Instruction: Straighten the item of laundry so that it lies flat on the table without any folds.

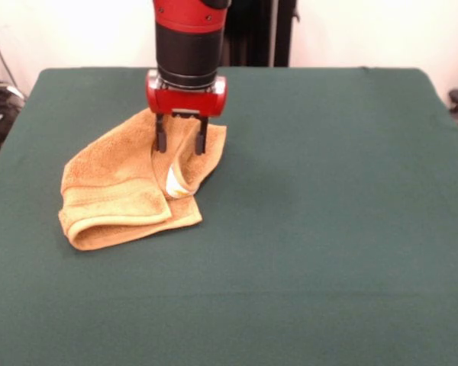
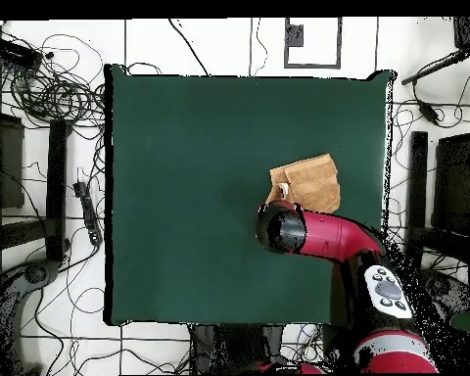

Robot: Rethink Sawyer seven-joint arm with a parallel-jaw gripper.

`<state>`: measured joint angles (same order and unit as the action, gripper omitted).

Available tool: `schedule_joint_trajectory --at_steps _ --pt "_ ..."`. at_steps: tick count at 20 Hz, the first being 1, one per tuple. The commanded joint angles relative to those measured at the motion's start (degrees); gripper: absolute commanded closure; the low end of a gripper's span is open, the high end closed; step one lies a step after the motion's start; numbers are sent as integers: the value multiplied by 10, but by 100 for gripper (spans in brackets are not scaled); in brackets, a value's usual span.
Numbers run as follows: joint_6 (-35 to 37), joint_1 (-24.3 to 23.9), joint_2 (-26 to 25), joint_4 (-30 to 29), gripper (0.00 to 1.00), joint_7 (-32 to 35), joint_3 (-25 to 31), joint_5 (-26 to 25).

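The item of laundry [image 1: 122, 194] is an orange-tan towel lying folded on the left part of the table [image 1: 328, 229]. Its near edge is doubled over in a thick roll, and a white label [image 1: 175, 184] shows at a raised crease. My gripper [image 1: 182, 143] hangs straight down over the towel's far right corner, open, its two fingertips at the cloth on either side of that crease. In the overhead view the towel [image 2: 309, 181] lies right of the table's [image 2: 200, 147] centre, and the arm's end [image 2: 281, 227] hides the gripper and the towel's lower left part.
Dark green cloth covers the whole table. Cables and stands [image 2: 53, 98] lie on the floor round it, beyond the edges. The arm [image 2: 347, 240] reaches in from the overhead view's lower right.
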<state>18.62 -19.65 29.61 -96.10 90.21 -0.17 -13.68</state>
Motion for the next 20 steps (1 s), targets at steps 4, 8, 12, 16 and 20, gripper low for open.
schedule_joint_trajectory --at_steps 4,8,12,16,20 --pt "14 30 -14 7 0 109 12 30" --pt "34 38 -16 19 0 105 8 32" --pt "56 46 -20 31 0 105 2 38" --pt "60 50 -36 55 0 122 0 60" --pt "58 51 -39 54 0 112 -2 64"
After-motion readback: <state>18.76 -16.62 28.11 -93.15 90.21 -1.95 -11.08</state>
